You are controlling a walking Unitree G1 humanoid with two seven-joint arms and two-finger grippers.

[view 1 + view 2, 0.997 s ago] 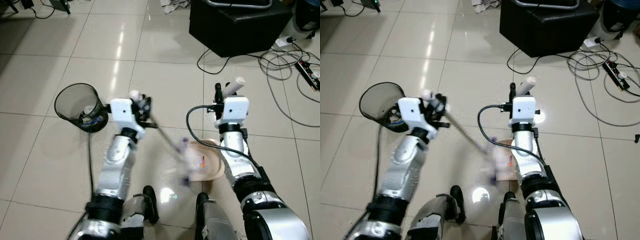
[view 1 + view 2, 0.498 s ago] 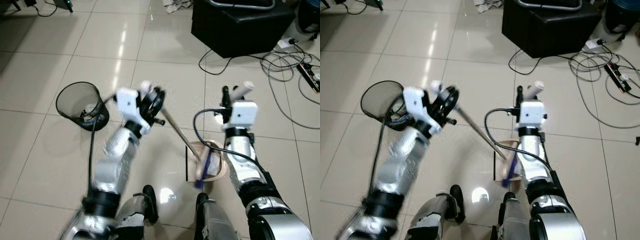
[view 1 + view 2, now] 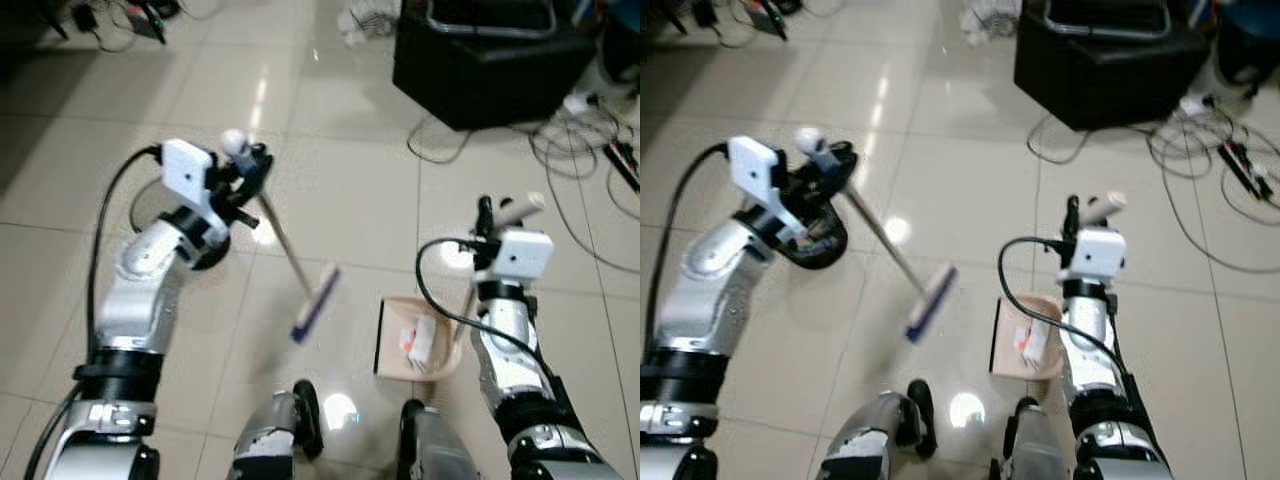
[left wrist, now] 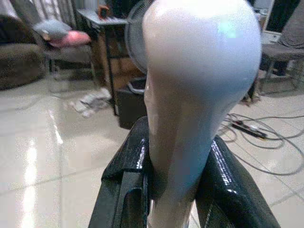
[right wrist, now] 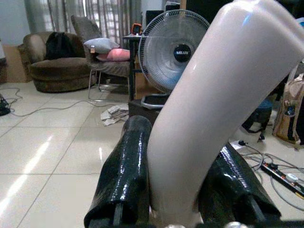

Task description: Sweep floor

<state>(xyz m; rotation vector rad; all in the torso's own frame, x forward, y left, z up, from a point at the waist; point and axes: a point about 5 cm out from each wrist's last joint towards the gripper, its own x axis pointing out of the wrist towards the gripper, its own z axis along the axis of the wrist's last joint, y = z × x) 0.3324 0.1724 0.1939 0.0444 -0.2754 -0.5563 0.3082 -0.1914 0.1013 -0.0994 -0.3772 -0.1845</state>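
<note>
My left gripper (image 3: 246, 168) is shut on the top of a broom handle (image 4: 190, 85), just under its white knob. The thin shaft slants down to the blue-edged broom head (image 3: 314, 300), which hangs tilted over the tiles left of the dustpan. A beige dustpan (image 3: 418, 340) rests on the floor in front of my feet, with white and red scraps in it. My right gripper (image 3: 498, 211) is shut on the dustpan's white handle (image 5: 209, 109), which stands between its black fingers (image 5: 124, 175). A black mesh bin (image 3: 812, 245) sits behind my left forearm.
A black box (image 3: 485, 60) stands at the far right, with tangled cables (image 3: 585, 150) and a power strip (image 3: 625, 160) beside it. My two feet (image 3: 300, 412) show at the bottom. A fan (image 5: 173, 50) and a sofa (image 5: 57, 66) stand farther off.
My left arm has swung the broom left and up, so its head has left the dustpan. The camera has tilted, and the right arm has moved a little to the right, while the dustpan has stayed about where it was.
</note>
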